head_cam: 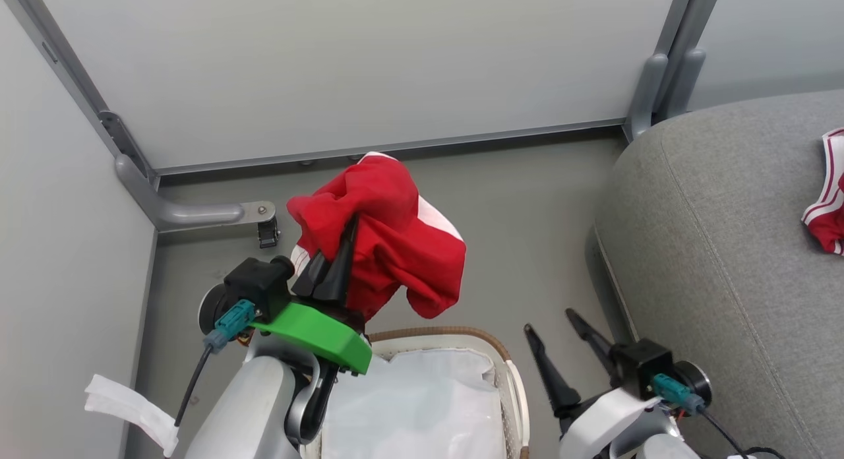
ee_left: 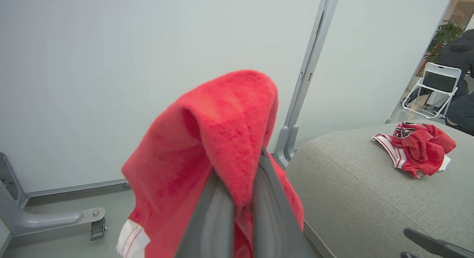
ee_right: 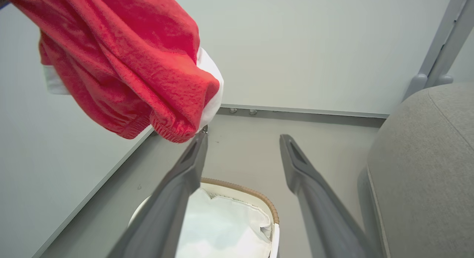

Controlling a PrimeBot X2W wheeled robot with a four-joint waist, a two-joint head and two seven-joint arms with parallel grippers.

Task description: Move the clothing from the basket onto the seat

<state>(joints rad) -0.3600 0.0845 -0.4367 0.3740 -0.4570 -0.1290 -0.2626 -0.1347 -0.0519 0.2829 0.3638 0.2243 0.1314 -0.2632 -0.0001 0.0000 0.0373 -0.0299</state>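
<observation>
one red garment [head_cam: 402, 248] drapes over your left fingers [head_cam: 343, 264], pinched between them, up clear of the basket [head_cam: 461, 332]; your right fingers [head_cam: 546, 367] stand spread and empty beside the seat [head_cam: 725, 261]

My head camera looks steeply down on the basket [head_cam: 461, 332]; the right wrist camera shares it, nearer. The left wrist camera, close behind the red garment [ee_left: 207, 139], faces level toward the seat [ee_left: 370, 191].

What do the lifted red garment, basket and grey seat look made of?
Red garment: soft matte knit cloth, probably; it drapes and has a ribbed hem. Basket: smooth white plastic, seemingly, with a brown woven-look rim. Seat: matte grey woven upholstery, seams stitched.
</observation>
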